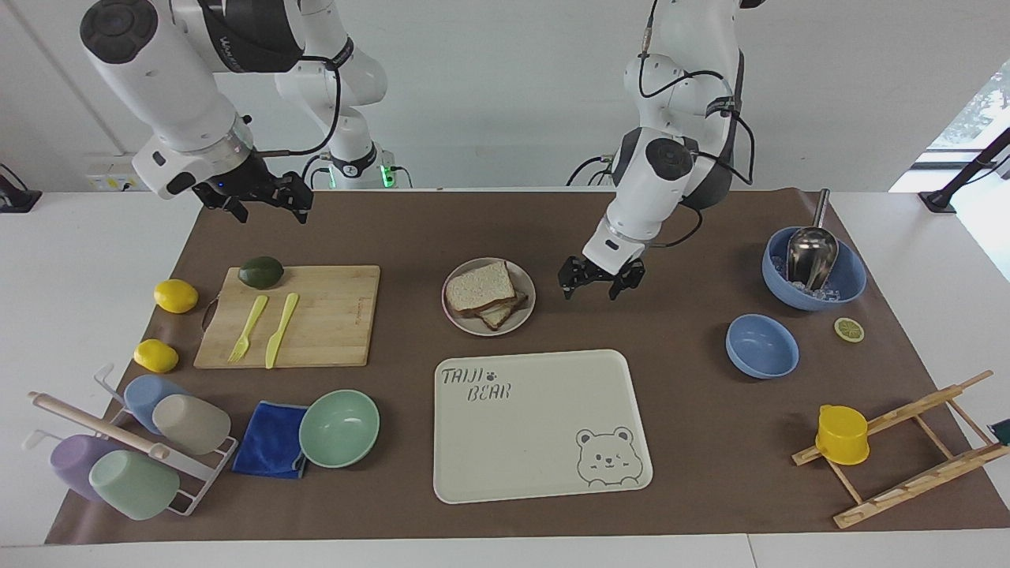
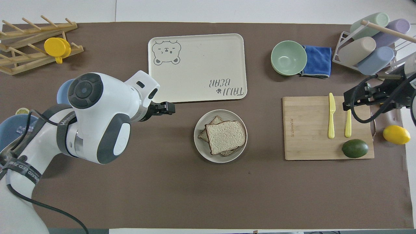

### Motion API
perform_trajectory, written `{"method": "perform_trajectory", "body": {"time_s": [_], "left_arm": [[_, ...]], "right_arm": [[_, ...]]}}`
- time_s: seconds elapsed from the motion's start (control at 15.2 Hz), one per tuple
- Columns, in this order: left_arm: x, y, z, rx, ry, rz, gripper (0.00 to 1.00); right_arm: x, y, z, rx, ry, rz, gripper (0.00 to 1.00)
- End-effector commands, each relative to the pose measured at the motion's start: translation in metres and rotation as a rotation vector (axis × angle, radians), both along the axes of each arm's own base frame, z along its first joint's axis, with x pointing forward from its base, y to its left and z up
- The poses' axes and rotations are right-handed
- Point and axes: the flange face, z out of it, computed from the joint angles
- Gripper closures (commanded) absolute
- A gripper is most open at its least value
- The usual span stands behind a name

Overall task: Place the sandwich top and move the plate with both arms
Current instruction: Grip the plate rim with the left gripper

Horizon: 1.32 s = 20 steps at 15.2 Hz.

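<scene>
Two white jointed robot arms with dark grey joint caps and shell panels. Loose black cables loop along the left arm (image 1: 663, 170) and right arm (image 1: 170, 79). Each ends in a black gripper. Green lights glow at the bases.

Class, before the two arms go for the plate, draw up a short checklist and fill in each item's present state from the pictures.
1. Sandwich top lies on the stack: ok.
2. Stack sits inside the plate rim: ok.
3. Left claw open, low beside the plate: ok.
4. Right claw open: ok.
5. Right claw at the plate: not ok, it hangs up over the mat near the cutting board.
6. Bear tray bare: ok.
</scene>
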Motion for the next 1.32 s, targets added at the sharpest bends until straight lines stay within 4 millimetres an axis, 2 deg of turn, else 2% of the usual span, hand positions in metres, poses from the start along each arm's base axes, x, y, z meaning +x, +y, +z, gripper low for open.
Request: {"method": "perform_trajectory", "body": {"time_s": [0.0, 0.07, 0.13, 0.2, 0.4, 0.53, 0.59, 0.72, 0.92, 1.05, 1.25], "left_arm": [[-0.008, -0.006, -0.017, -0.021, -0.004, 0.018, 0.0], [-0.013, -0.016, -0.024, -0.027, 0.004, 0.01, 0.0], [-0.017, -0.026, -0.032, -0.035, 0.003, 0.005, 0.0], [-0.019, -0.032, -0.039, -0.034, 0.005, 0.0, 0.0], [-0.03, -0.047, -0.043, -0.037, 0.022, -0.023, 0.0], [-0.035, -0.053, -0.043, -0.036, 0.031, -0.033, 0.01], [-0.04, -0.059, -0.043, -0.035, 0.03, -0.048, 0.01], [-0.042, -0.058, -0.046, -0.038, 0.034, -0.045, 0.02], [-0.042, -0.058, -0.056, -0.059, 0.063, -0.013, 0.07], [-0.041, -0.057, -0.058, -0.058, 0.067, -0.014, 0.08], [-0.041, -0.056, -0.059, -0.057, 0.07, -0.013, 0.09]], "right_arm": [[-0.003, -0.02, -0.001, -0.012, 0.014, 0.003, 0.0], [-0.005, -0.034, 0.009, 0.008, 0.016, 0.001, 0.0], [-0.006, -0.04, 0.01, 0.014, 0.014, 0.023, 0.0], [-0.007, -0.035, 0.006, 0.014, 0.023, 0.032, 0.0], [-0.008, -0.032, 0.004, 0.007, 0.024, 0.037, 0.0], [-0.013, -0.05, 0.003, 0.014, 0.039, 0.039, 0.0], [-0.022, -0.053, 0.006, 0.023, 0.046, 0.06, 0.0], [-0.031, -0.054, -0.003, 0.027, 0.06, 0.059, 0.0], [-0.014, -0.05, 0.0, 0.009, -0.04, 0.078, 0.0], [-0.009, -0.053, -0.003, 0.006, -0.04, 0.075, 0.0], [-0.011, -0.068, 0.001, 0.014, -0.037, 0.043, 0.0]]}}
